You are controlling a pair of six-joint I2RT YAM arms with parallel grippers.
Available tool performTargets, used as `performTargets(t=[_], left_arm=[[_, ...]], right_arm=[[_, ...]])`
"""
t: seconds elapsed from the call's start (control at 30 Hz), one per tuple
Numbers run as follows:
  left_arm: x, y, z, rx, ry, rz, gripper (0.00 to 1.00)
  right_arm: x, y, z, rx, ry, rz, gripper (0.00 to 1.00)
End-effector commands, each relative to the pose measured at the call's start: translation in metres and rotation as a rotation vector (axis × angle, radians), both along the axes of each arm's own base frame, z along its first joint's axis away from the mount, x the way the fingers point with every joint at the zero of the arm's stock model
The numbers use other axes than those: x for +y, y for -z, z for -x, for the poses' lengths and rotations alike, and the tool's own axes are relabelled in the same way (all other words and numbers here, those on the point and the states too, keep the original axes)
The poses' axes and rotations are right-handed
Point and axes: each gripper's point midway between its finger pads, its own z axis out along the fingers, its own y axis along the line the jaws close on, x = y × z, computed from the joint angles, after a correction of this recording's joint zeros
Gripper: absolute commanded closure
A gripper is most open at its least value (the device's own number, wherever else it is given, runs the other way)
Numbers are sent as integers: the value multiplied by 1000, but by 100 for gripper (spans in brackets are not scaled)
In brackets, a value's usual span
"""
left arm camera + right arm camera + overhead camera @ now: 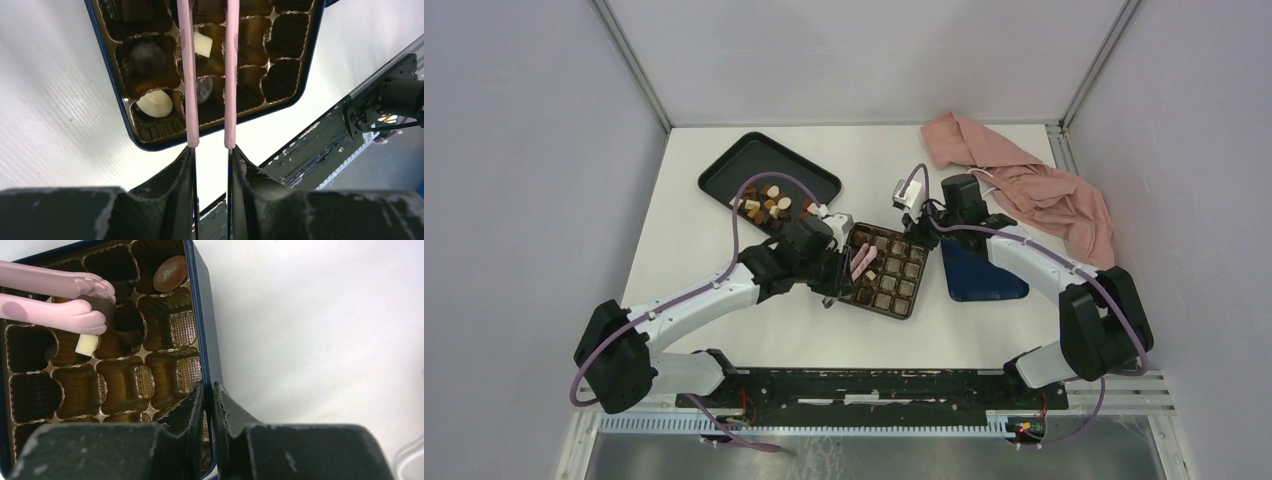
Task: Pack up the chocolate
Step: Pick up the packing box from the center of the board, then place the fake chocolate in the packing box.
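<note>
Several chocolates [769, 207] are lying heaped in the tray [742, 160], and a few more are sitting in cells of the box [202, 315]: a cream oval [155, 103], a cream square [202, 44] and a brown oval [170, 273]. One dark piece [107, 307] is being pinched between the pink fingers [60, 315] of the left claw [862, 264], above the box's middle. The right claw [208, 390] is clamping, nearly closed, on the box's blue wall. From the box, the tray is lying at ten o'clock, the lid [984, 278] at three, the cloth [1034, 185] at two.
</note>
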Motion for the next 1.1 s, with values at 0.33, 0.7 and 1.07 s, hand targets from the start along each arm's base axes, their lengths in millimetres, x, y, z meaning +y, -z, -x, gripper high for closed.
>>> performTargets(t=[0.33, 0.7, 1.07], left_arm=[[-8, -38, -12, -176, -62, 9, 98], [5, -74, -22, -298, -120, 51, 98], [-3, -73, -20, -304, -74, 68, 98]], right_arm=[[4, -32, -10, -116, 28, -51, 97], [8, -61, -2, -230, -3, -91, 97], [12, -74, 4, -281, -31, -97, 97]])
